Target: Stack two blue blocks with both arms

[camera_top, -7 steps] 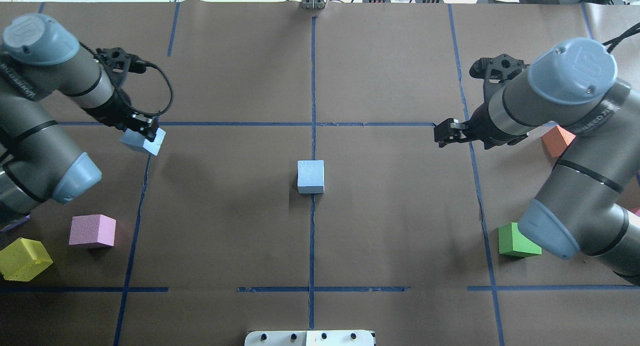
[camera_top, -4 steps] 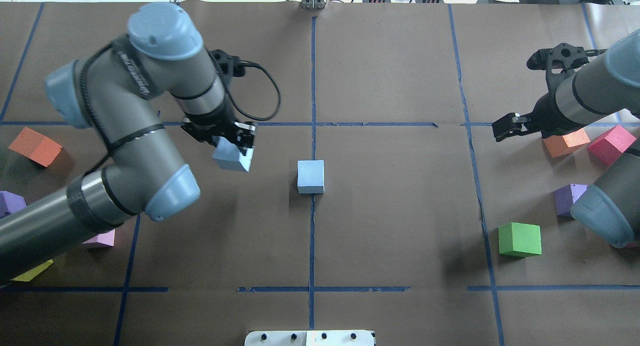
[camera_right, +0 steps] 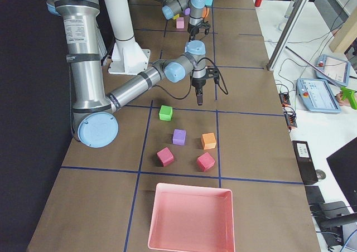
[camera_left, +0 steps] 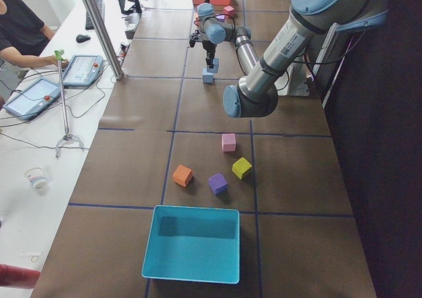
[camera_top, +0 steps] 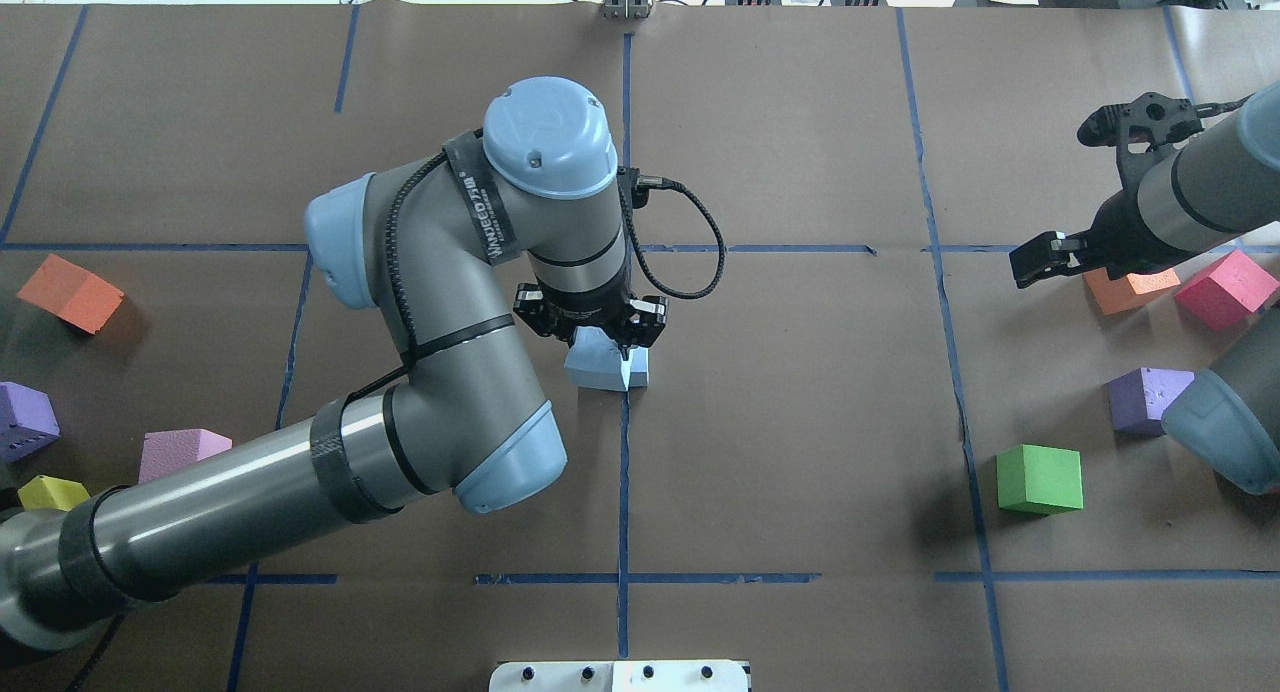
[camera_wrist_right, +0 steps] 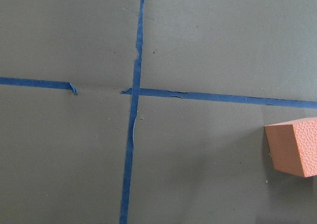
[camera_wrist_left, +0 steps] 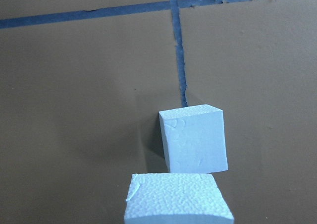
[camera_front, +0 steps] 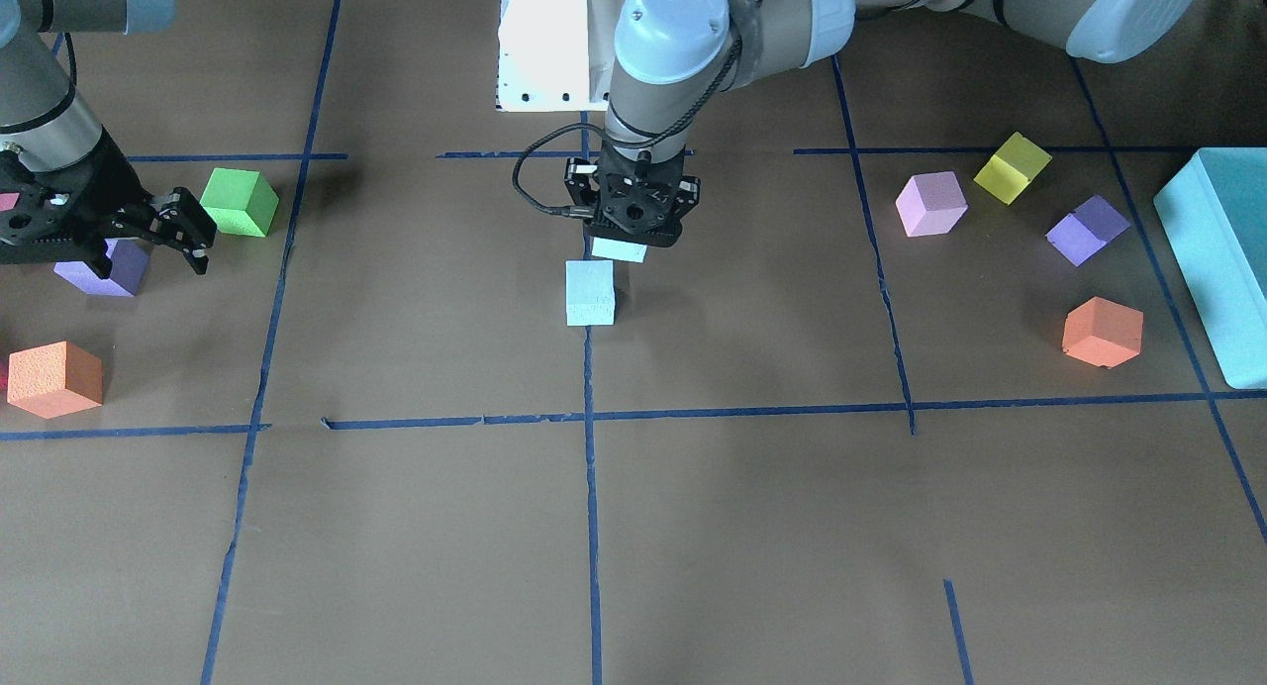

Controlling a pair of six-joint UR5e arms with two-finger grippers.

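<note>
At table ctr, L gripper (camera_front: 622, 244) is pointing straight down and pinching the held blue cube (camera_front: 619, 250) by two opposite sides, jaws narrowed onto the foam. That cube is hanging clear of the table (camera_top: 800, 422), just above the resting blue cube (camera_front: 590, 292). Front view is showing the resting one sitting flat on the brown paper, on the ctr tape line (camera_top: 622, 472). The held one is riding a little toward the robot's base and off to one side, so edges aren't lining up yet. L wrist cam is showing the held cube low in frame w/ the resting cube just beyond it; can't tell whether the two are touching. L arm (camera_top: 440, 272) is stretching in from the robot's L side, elbow bent, w/ a cable (camera_top: 718, 247) looping off the wrist.

R gripper (camera_front: 203, 247) is hovering well apart, over the robot's R part of the table, jaws parted w/ nothing btwn them. R wrist cam is showing a tape crossing and the corner of an orange cube (camera_wrist_right: 294, 147). Near that gripper a green cube (camera_front: 238, 202), a purple cube (camera_front: 104, 267) and a magenta cube (camera_top: 1225, 289) are lying loose. On the robot's L side, a pink cube (camera_front: 930, 203), yellow cube (camera_front: 1012, 167), second purple cube (camera_front: 1087, 230) and second orange cube (camera_front: 1102, 332) are sitting near a teal box (camera_front: 1213, 259).
</note>
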